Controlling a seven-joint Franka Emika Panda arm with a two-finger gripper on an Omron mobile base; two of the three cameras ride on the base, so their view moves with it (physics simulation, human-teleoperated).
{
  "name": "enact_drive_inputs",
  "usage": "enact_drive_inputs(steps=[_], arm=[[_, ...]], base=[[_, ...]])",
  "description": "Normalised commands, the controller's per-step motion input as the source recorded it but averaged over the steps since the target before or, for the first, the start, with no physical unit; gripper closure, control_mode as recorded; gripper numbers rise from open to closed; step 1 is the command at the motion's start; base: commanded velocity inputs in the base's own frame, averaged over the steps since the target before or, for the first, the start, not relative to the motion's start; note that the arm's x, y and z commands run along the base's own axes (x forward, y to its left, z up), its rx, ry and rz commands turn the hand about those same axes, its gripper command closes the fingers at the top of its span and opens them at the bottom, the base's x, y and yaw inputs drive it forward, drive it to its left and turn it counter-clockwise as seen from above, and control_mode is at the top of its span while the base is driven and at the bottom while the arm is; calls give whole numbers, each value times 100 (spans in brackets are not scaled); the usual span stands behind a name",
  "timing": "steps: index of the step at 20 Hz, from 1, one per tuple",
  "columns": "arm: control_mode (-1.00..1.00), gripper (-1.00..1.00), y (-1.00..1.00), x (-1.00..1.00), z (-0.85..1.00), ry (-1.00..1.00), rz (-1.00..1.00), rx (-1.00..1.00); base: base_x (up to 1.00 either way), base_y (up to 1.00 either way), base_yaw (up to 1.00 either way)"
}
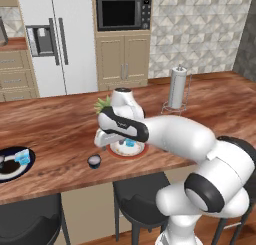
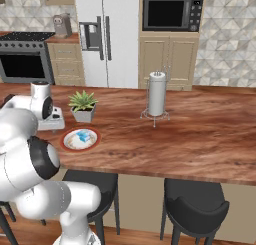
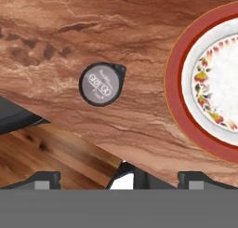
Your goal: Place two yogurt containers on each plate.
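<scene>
1. Nearest to us in the left base view is the white arm, rising from the lower right. Its gripper (image 1: 106, 138) hangs low over the counter (image 1: 60, 124), at the left edge of the red-rimmed plate (image 1: 116, 151). A light blue cup (image 1: 130, 143) lies on that plate. The dark round cup (image 1: 94, 161) stands on the bare wood, just below and left of the gripper in the frame. At the far left, the navy plate (image 1: 15, 170) carries another blue cup (image 1: 23, 157) and, at the frame edge, something dark that we cannot name.

2. From the right base view, the red-rimmed plate (image 2: 67, 144) sits at centre left with its blue cup (image 2: 83, 136).

3. Looking through the hand view, the finger tips (image 3: 44, 179) stand far apart with nothing between them, so the gripper is released. The dark round cup (image 3: 101, 84) lies up and slightly left of the midpoint between the tips; we judge the hand must go that way. The red-rimmed plate (image 3: 174, 83) fills the right side.
</scene>
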Motion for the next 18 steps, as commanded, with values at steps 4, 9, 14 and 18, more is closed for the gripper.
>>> enact_drive_inputs(steps=[4,9,14,18], arm=[[-100,-100,28,0,-8,0,3,0],[-100,-100,20,0,-12,0,3,0],[-100,-100,8,0,-27,0,2,0],[-100,-100,12,2,-31,0,0,0]], base=[[0,0,0],[0,0,0],[0,0,0],[0,0,0]])
